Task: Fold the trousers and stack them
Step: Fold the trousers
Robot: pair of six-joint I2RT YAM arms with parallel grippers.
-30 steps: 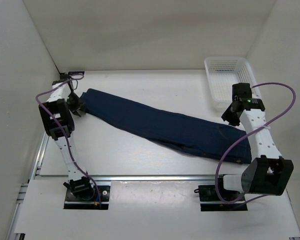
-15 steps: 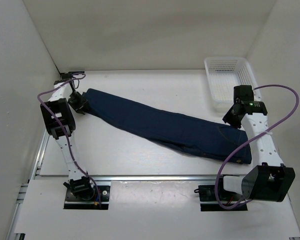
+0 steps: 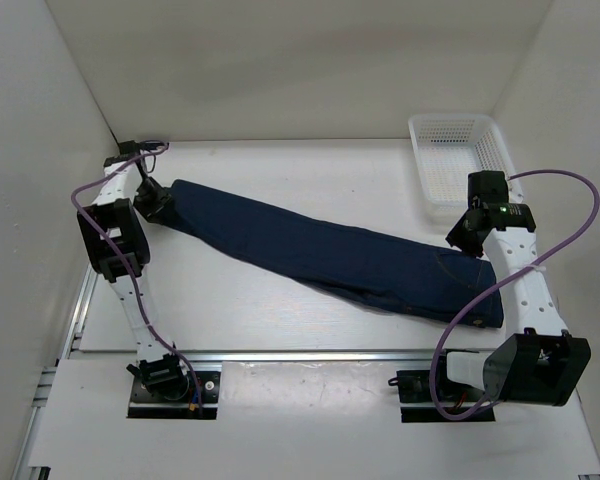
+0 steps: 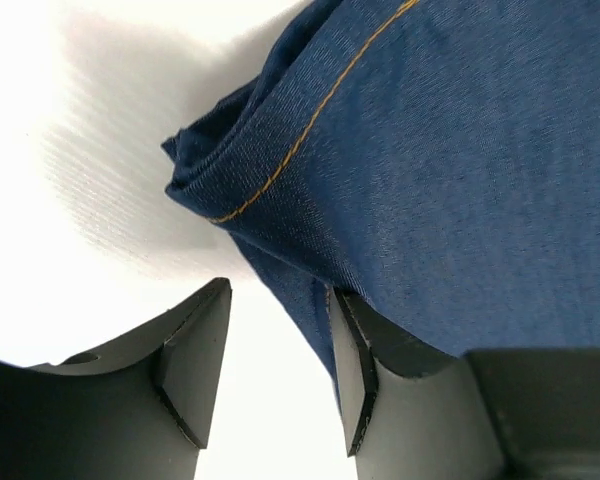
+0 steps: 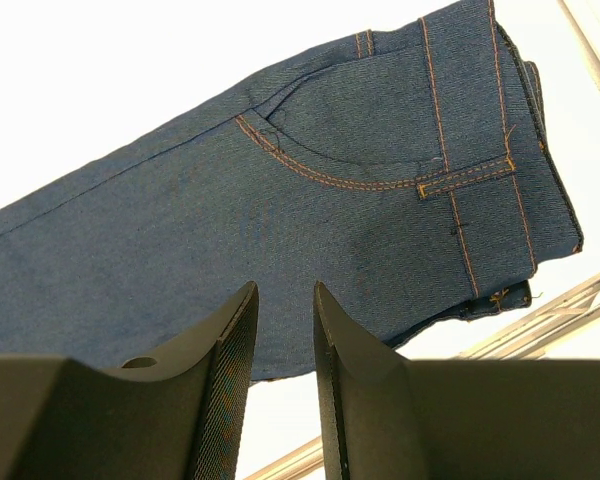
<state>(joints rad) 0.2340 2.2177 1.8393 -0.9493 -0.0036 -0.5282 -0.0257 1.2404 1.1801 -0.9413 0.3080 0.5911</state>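
Note:
The dark navy trousers [image 3: 330, 250] lie folded lengthwise, diagonally from the far left to the near right of the table. My left gripper [image 3: 160, 203] is at the leg-hem end. In the left wrist view it [image 4: 278, 300] is open, and the hem [image 4: 240, 190] drapes over its right finger with bare table between the jaws. My right gripper [image 3: 460, 238] hovers over the waist end. In the right wrist view it [image 5: 284, 292] is narrowly open and empty above the pocket [image 5: 360, 130] with orange stitching.
A white mesh basket [image 3: 455, 160] stands at the far right, just beyond my right gripper. White walls close the left, back and right. A metal rail [image 3: 310, 353] runs along the table's near edge and shows in the right wrist view [image 5: 570, 300].
My left gripper has moved a little farther back, up against the hem end. My right gripper has shifted slightly nearer over the waist. The trousers lie as before.

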